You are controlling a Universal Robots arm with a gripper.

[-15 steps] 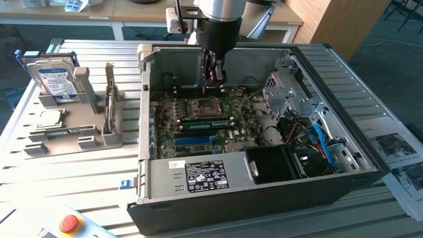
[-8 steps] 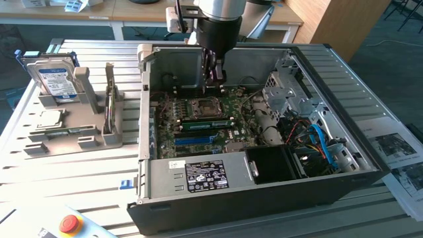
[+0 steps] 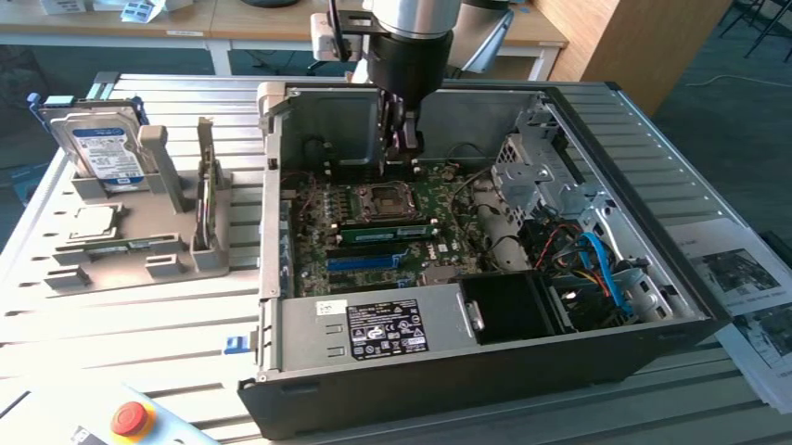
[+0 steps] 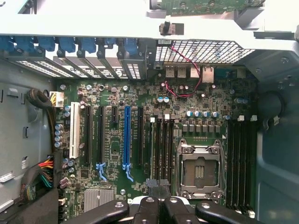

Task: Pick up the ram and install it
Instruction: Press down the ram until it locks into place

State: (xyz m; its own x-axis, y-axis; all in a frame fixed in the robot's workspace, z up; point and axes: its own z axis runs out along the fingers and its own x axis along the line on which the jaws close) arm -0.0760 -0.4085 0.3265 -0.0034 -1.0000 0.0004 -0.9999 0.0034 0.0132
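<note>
The tool hung shut and empty above the motherboard inside the open case — likely positioned to survey the slots. The ram already lay seated in its slot beside the CPU socket.

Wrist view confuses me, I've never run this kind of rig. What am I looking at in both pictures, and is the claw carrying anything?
One robot arm hangs over an open computer case. The exterior view is a camera off the arm; the wrist view looks down past the claw onto the motherboard. The claw is shut, over the board near the processor socket; I cannot tell that it holds anything. Beside the case, a grey holder carries a hard drive.
</note>
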